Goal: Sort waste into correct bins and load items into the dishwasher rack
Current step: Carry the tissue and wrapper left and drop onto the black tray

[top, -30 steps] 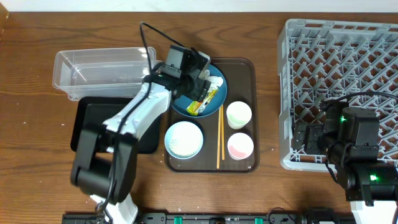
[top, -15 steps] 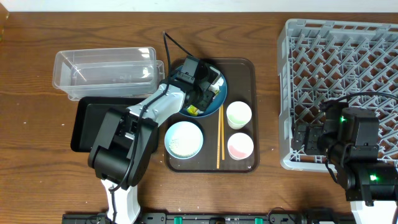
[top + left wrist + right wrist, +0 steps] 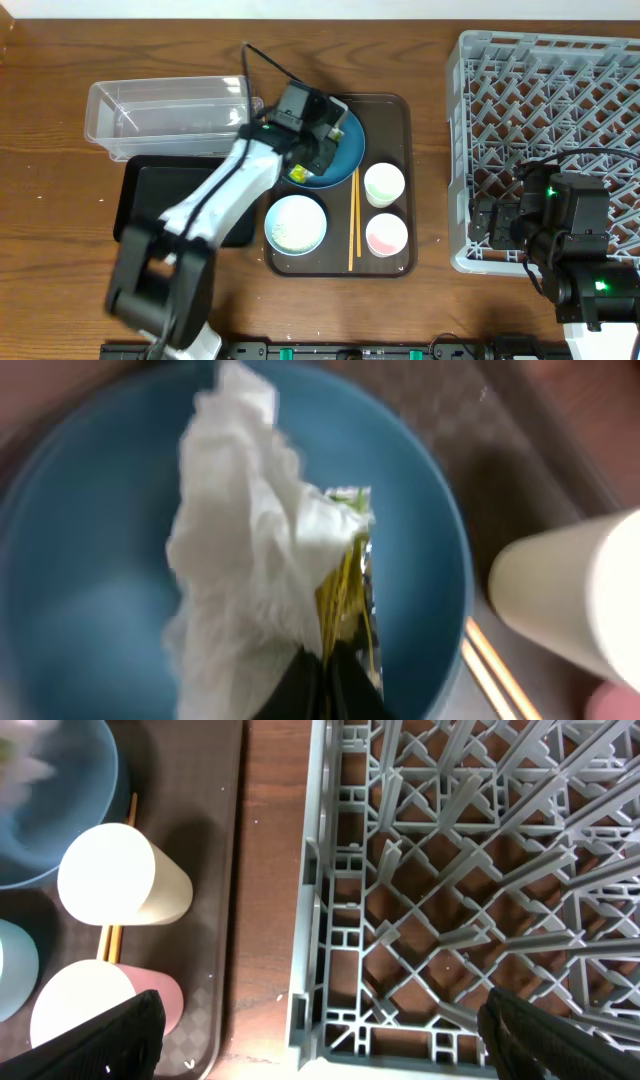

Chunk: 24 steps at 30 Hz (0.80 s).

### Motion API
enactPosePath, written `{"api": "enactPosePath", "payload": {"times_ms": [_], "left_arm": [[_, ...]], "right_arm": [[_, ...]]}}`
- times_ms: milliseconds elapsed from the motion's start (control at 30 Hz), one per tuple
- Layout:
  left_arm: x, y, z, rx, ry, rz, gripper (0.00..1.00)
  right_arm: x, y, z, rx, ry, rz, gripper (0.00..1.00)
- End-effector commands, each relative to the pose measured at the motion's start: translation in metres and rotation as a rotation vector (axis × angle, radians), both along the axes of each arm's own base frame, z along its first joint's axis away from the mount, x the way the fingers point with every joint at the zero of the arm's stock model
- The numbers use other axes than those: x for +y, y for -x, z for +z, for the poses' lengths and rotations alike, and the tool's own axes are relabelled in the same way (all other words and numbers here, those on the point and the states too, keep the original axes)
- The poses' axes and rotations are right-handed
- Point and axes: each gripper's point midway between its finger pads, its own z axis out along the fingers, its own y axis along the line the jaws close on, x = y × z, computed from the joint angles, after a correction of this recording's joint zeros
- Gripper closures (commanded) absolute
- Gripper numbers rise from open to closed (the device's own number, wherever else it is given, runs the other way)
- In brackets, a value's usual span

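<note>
Rightward, the large grey plastic lattice dishwasher rack [image 3: 545,140] has the right gripper [image 3: 330,1040] at its near-left corner, jaws spread wide and empty. On the dark brown serving tray [image 3: 400,130], the left gripper [image 3: 322,685] pinches a crumpled white tissue [image 3: 240,550] and a yellow-green snack wrapper [image 3: 352,590] over the round blue plate [image 3: 345,162].

The overhead camera looks straight down from high up and takes in the whole counter [image 3: 60,60], from the clear tub [image 3: 165,115] to the rack [image 3: 560,80]. The left wrist camera sits very close above the blue plate [image 3: 90,590]. It points down at a tissue [image 3: 240,540], blurred, with a cup [image 3: 570,600] and chopsticks [image 3: 490,665] at its edge. The right wrist camera, at middling height, faces down over the rack's near-tray edge. It shares that cup, the chopsticks and a sliver of plate with both other views.
</note>
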Motion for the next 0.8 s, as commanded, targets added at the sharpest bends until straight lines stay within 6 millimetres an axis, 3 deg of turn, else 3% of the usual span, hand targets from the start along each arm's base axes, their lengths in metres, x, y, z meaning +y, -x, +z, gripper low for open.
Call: {"api": "enactPosePath", "payload": {"times_ms": [0,167,300,467,567,700,733,767], "left_arm": [[0.037,0.002,0.025,-0.013,-0.063,0.179,0.94],[0.095,0.031,0.028,0.101,-0.157,0.387,0.94],[0.134,0.054,0.017,0.238,-0.193,0.530,0.94],[0.178,0.067,-0.001,0.327,-0.194,0.696,0.94],[0.198,0.072,-0.014,0.358,-0.166,0.798,0.93],[0.202,0.077,-0.024,0.392,-0.123,0.822,0.92],[0.202,0.077,-0.024,0.395,-0.125,0.824,0.86],[0.202,0.077,-0.024,0.394,-0.125,0.824,0.73]], "right_arm": [[-0.001,-0.002,0.010,-0.026,-0.004,-0.010,0.01],[-0.001,-0.002,0.010,-0.025,-0.003,-0.010,0.01],[-0.001,-0.002,0.010,-0.025,-0.003,-0.010,0.01],[-0.001,-0.002,0.010,-0.025,-0.004,-0.010,0.01],[-0.001,-0.001,0.009,-0.022,-0.004,-0.010,0.01],[-0.001,-0.001,0.009,-0.022,-0.004,-0.010,0.01],[-0.001,-0.001,0.009,-0.022,-0.004,-0.010,0.01],[-0.001,-0.001,0.009,-0.022,-0.004,-0.010,0.01]]}}
